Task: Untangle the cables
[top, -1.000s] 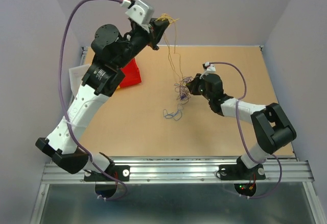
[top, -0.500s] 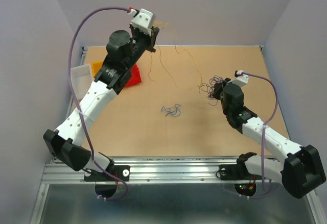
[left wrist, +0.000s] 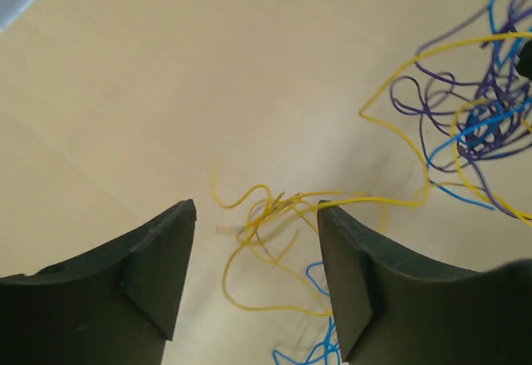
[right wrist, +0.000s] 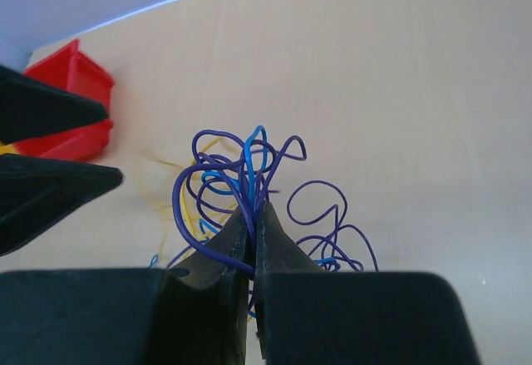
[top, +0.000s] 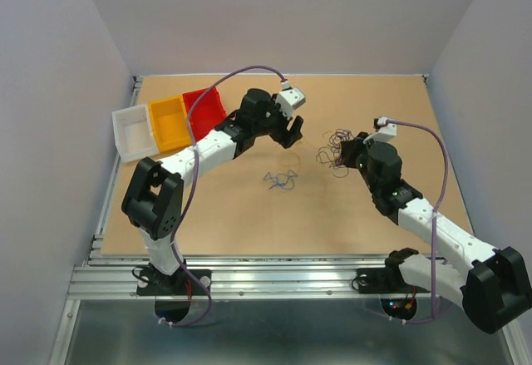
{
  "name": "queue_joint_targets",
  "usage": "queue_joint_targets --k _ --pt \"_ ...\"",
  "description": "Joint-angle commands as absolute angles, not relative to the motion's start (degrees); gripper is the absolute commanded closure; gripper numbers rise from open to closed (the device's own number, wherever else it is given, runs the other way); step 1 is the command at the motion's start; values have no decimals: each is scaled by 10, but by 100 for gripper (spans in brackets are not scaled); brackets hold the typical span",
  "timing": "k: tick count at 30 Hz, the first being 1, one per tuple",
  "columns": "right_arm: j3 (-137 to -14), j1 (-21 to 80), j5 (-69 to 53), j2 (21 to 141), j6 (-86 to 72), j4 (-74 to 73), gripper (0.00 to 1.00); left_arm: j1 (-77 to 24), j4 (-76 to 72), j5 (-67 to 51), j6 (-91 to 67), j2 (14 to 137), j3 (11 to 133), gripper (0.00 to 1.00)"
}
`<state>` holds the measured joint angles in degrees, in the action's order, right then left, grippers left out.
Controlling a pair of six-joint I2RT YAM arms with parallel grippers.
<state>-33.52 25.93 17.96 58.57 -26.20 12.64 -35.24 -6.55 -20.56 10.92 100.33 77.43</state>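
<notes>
The cables are hair-thin wires. A yellow bunch (left wrist: 268,215) lies loose on the table under my left gripper (left wrist: 256,211), which hangs open well above it and holds nothing. My right gripper (right wrist: 253,214) is shut on a tangle of dark purple and blue wires (right wrist: 241,174). In the top view that tangle (top: 335,143) sits at the tip of the right gripper (top: 352,155), right of the left gripper (top: 291,138). A small blue clump (top: 281,181) lies apart near the table's middle. One yellow strand (left wrist: 399,124) runs into the purple-blue tangle (left wrist: 486,111).
Three small bins stand in a row at the back left: white (top: 131,132), orange (top: 170,124) and red (top: 205,107). The left arm reaches across in front of them. The left fingers (right wrist: 46,186) show at the left edge of the right wrist view, near the red bin (right wrist: 71,103).
The left arm has come down from high at the back toward the table and its gripper has opened, letting go of the yellow wires. The right gripper pulled right with the tangle, then held.
</notes>
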Motion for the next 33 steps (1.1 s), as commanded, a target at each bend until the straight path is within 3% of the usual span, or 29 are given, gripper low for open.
queue_joint_targets --k 1,6,19,22,23,24,25,29,33 --pt "-302 259 30 569 -214 218 99 -359 -125 -295 149 948 744 20" --pt "-288 259 -96 560 -216 278 99 -362 -126 -401 157 952 734 18" --pt "-285 259 -238 599 -242 364 100 -381 -143 -510 153 987 744 17" --pt "-285 260 -248 606 -247 376 99 -387 -143 -533 156 993 744 37" --pt "-285 260 -249 605 -248 378 99 -387 -143 -540 153 994 745 49" --pt "-284 260 -247 604 -249 379 98 -386 -143 -540 148 994 746 78" --pt "-282 259 -244 599 -249 379 95 -386 -144 -525 147 992 746 100" --pt "-272 259 -179 571 -256 357 91 -378 -174 -432 125 986 728 100" --pt "-278 259 -38 534 -255 270 91 -336 -199 -370 70 991 729 100"
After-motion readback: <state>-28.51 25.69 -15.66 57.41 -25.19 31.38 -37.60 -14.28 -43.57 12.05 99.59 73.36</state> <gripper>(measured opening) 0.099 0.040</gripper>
